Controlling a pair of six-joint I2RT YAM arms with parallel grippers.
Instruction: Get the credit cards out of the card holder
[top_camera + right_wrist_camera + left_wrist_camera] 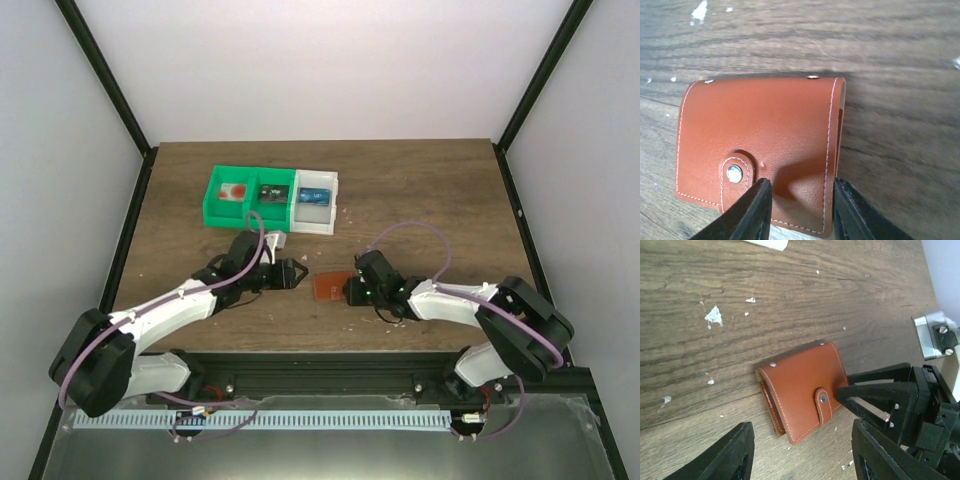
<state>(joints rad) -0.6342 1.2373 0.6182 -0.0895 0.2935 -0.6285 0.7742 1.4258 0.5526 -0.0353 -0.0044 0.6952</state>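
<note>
Closed card holder (327,287) lying flat mid-table (420,200), a bit toward the near edge, snap (733,173) done up. Right gripper (801,192) astride its corner, jaws partway apart, can't tell if actually pinching. Left gripper (802,427) just beside it, jaws about half open, gripping nothing.

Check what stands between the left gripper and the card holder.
Nothing visible: only bare table lies between the left gripper and the card holder. The right gripper straddles the holder's opposite end, off that path. The holder's snap strap is fastened.
</note>
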